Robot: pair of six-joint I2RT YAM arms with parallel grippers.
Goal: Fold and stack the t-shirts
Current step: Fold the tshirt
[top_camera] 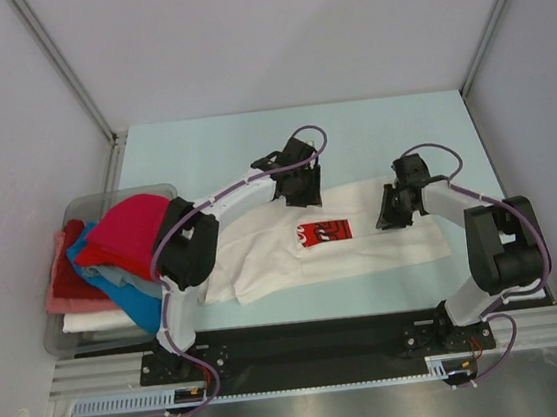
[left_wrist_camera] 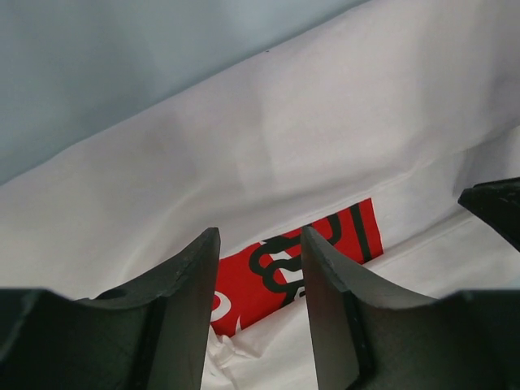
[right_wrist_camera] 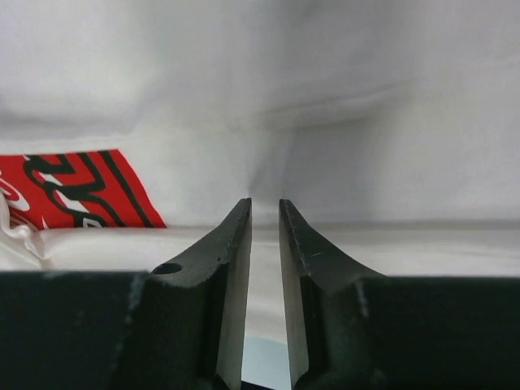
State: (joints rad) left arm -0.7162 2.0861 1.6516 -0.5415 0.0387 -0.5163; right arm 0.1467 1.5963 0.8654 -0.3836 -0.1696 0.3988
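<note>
Overhead view alone gives full layout: white t-shirt (top_camera: 264, 260) spread rumpled mid-table (top_camera: 211, 146), red chest print (top_camera: 323, 232) facing up. Magenta-red tee (top_camera: 126, 236), blue tee (top_camera: 127, 291) and pink tee (top_camera: 61, 284) heaped over clear bin (top_camera: 87, 202) at left. Left gripper (top_camera: 301, 188) sits at shirt's far edge, right gripper (top_camera: 390, 214) on shirt, right of print. Wrist views alone show jaws: left parted, print visible through gap; right narrowed to slit, cloth smooth at tips, grip cannot be told.
</note>
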